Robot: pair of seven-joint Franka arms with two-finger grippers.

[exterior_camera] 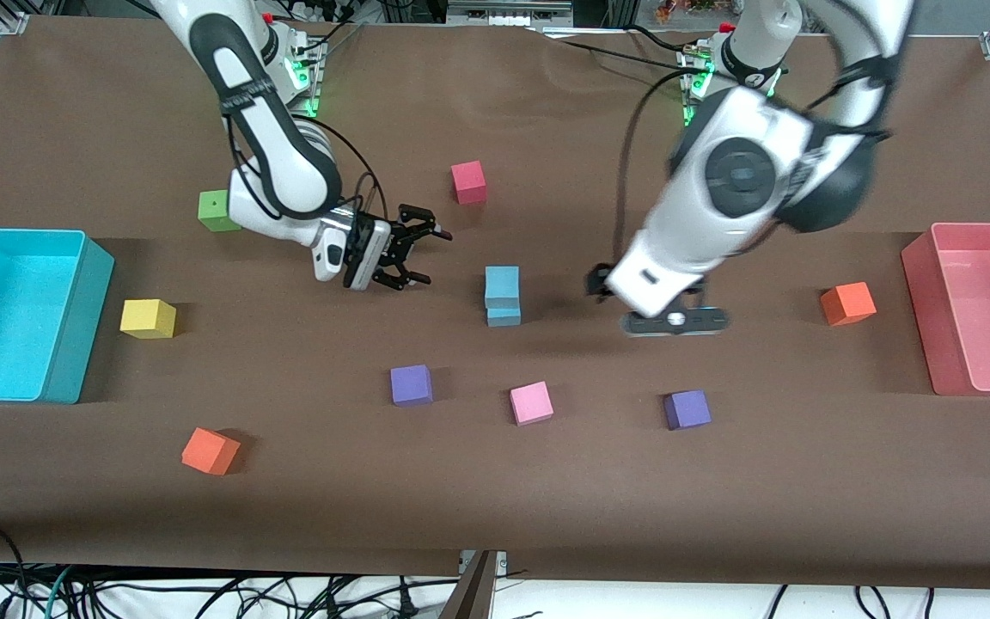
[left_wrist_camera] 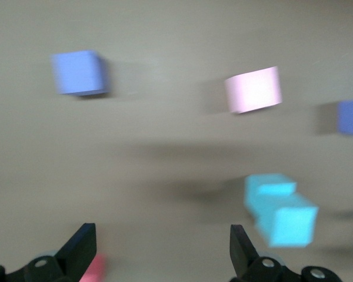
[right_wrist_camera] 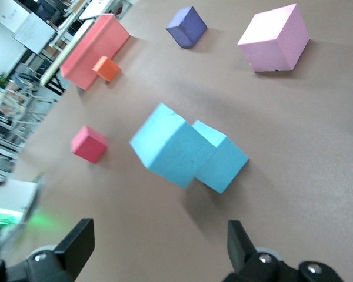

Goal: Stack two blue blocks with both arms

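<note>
Brown table [exterior_camera: 495, 507] (cables [exterior_camera: 203, 593] trailing below its edge).

1. Right arm: reaches down from its base at the top of the front view, forearm bent toward the middle of the counter.
2. Right pincer [exterior_camera: 420, 255]: tilted sideways, low over the counter, fingers [right_wrist_camera: 76, 241] spread wide, nothing between them.
3. Left arm: descends steeply from its base, wrist pointing downward.
4. Left pincer [exterior_camera: 675, 320]: high over the counter, fingers [left_wrist_camera: 81, 245] spread wide, empty.
</note>
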